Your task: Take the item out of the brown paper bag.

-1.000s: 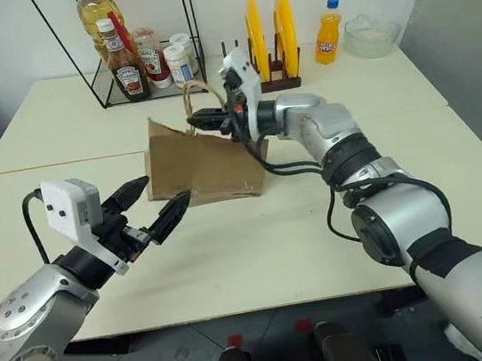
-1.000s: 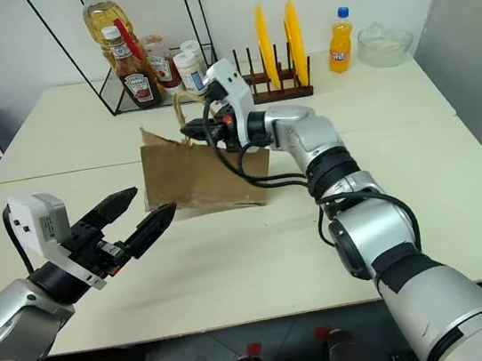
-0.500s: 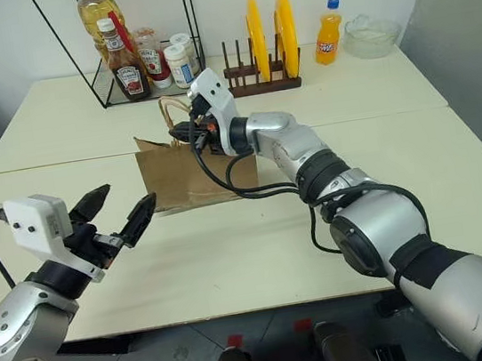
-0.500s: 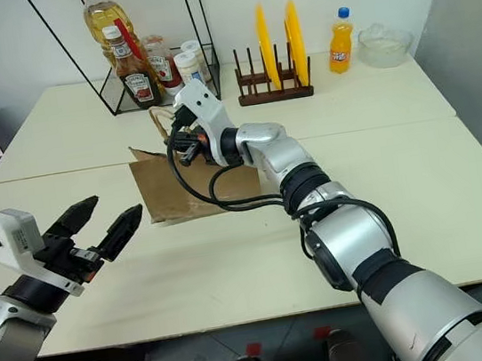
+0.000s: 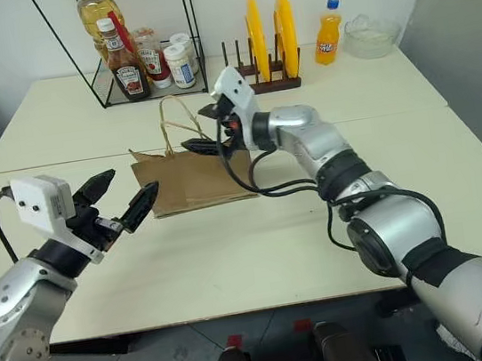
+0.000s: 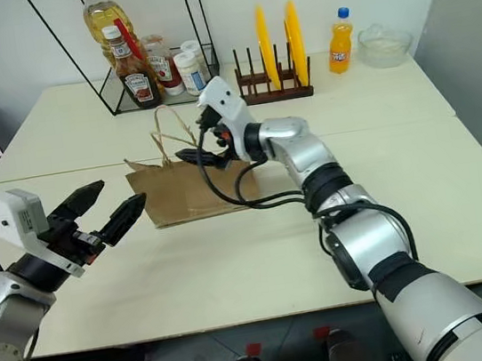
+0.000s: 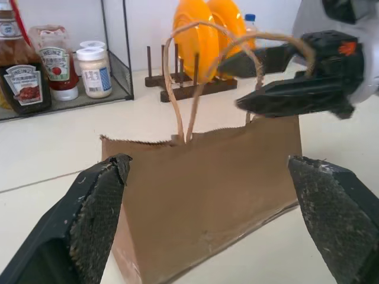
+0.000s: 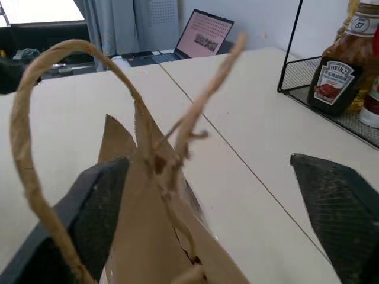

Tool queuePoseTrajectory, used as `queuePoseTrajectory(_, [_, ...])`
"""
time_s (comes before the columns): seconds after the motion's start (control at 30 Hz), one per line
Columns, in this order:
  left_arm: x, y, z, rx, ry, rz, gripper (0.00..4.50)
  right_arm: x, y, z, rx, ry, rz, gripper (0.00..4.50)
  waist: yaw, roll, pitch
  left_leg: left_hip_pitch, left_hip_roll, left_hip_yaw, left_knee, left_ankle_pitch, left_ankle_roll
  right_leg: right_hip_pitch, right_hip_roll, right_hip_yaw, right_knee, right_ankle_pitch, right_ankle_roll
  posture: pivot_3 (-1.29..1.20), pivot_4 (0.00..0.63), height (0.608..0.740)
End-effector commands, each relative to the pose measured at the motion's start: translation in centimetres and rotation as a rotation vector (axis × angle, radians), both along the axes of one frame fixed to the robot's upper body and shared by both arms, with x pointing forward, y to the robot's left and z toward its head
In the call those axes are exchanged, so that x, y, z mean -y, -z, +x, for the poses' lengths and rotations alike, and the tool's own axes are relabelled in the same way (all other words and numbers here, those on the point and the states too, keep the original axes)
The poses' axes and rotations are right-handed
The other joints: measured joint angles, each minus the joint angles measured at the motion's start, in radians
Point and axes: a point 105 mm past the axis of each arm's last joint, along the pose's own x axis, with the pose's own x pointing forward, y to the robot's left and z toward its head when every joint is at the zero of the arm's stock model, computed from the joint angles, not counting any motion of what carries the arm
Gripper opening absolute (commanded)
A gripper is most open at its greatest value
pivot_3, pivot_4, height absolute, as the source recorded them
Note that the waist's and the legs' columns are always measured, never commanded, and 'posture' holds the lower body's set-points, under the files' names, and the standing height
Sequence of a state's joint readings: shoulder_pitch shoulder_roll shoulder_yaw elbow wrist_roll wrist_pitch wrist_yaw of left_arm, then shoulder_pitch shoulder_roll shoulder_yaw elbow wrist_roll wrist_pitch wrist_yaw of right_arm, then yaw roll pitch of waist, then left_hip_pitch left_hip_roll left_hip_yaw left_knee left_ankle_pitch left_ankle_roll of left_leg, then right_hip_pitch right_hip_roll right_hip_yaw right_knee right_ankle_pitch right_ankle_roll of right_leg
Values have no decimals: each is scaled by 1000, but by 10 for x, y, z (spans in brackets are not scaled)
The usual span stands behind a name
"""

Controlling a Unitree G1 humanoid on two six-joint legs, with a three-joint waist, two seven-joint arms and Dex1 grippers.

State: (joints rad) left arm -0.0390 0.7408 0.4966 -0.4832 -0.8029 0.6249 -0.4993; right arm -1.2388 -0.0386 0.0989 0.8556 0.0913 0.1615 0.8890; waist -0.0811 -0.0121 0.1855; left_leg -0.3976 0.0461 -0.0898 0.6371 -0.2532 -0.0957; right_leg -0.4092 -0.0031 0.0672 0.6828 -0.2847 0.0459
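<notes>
Brown kraft paper bag (image 5: 194, 176) with twisted cord handles stands on cream table (image 5: 258, 241), between both grippers. Right gripper (image 5: 205, 128) fingers apart at handles; left gripper (image 5: 127, 196) fingers apart beside bag. Glass ketchup bottle (image 5: 126, 69) reads "HEINZ".

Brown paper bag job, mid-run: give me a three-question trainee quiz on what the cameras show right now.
1. True or false: the right gripper is clamped shut on a handle of the brown paper bag.
2. The bag stands on the table. Where is the left gripper relative to it? A) inside it B) open, beside its end, not touching C) holding its base
3. Fill in: the bag's two cord handles stand ____ above its top edge.

Key:
1. False: its fingers are spread apart at the handles.
2. B
3. upright
</notes>
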Motion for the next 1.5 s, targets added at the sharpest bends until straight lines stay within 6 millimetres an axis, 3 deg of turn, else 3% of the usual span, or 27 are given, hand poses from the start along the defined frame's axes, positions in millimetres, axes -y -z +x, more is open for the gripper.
queuePoseTrajectory(0.03, [-9, -12, 4, 6, 46, 79, 4500, 13, -14, -14, 62, -53, -23, 4438, 0, 0, 0, 0, 0, 0, 0, 0, 0, 0, 0, 0, 0, 0, 0, 0, 150, 740])
queuePoseTrajectory(0.17, [-22, -26, 18, 5, 80, 170, 4500, 46, -8, -33, 37, -72, -58, 4438, 6, 0, 0, 0, 0, -1, -1, 0, 0, 0, 0, -1, 0, 0, 0, 0, 150, 740])
queuePoseTrajectory(0.33, [-41, -49, 50, 69, 73, 224, 4500, 94, -10, -56, 45, 62, -14, 4438, 15, 0, 0, 0, 0, -1, -1, 0, 0, 0, 0, -2, 0, 0, 0, 0, 150, 740])
queuePoseTrajectory(0.47, [-45, -60, 88, 133, 28, 271, 4500, 99, -12, -79, 73, 162, 76, 4438, 22, 0, 0, 0, 0, -1, -1, 0, 0, 0, 1, -1, 0, 0, 0, 0, 150, 740])
queuePoseTrajectory(0.63, [-49, -63, 130, 165, -58, 411, 4500, 110, 15, -101, 55, 302, 92, 4438, 25, -1, 0, -1, 0, -1, 0, 0, 0, 0, 0, -2, -1, 0, 0, 0, 150, 740])
queuePoseTrajectory(0.87, [-31, -39, 151, 74, 41, 560, 4500, 129, 27, -120, 10, 425, 132, 4438, 21, -2, 0, -2, -1, -1, 1, 0, 0, -1, 0, -1, 0, 0, 0, 0, 150, 740])
queuePoseTrajectory(1.0, [-20, -20, 150, -8, 148, 606, 4500, 130, 27, -127, 3, 423, 157, 4438, 18, -2, 0, -2, -1, -2, 1, 0, 0, -1, 1, -2, 0, 0, 0, 0, 150, 740])
queuePoseTrajectory(1.17, [-7, -5, 134, -111, 363, 610, 4500, 131, 24, -141, 13, 345, 184, 4438, 20, -2, 1, -2, -1, -2, 1, 0, 0, 0, 0, -2, 0, 0, 0, 0, 150, 740])
queuePoseTrajectory(1.33, [9, 5, 102, -202, 634, 605, 4500, 129, 19, -152, 79, 238, 134, 4438, 17, -2, 1, -2, -1, -2, 1, 0, 0, 0, 1, -2, 0, 0, 0, 0, 150, 740])
queuePoseTrajectory(1.5, [23, 19, 63, -267, 773, 618, 4500, 131, 40, -151, 84, 155, 31, 4438, 9, -3, 1, -1, 0, -2, 1, 0, 0, 1, 1, -1, 0, 0, 0, 0, 150, 740])
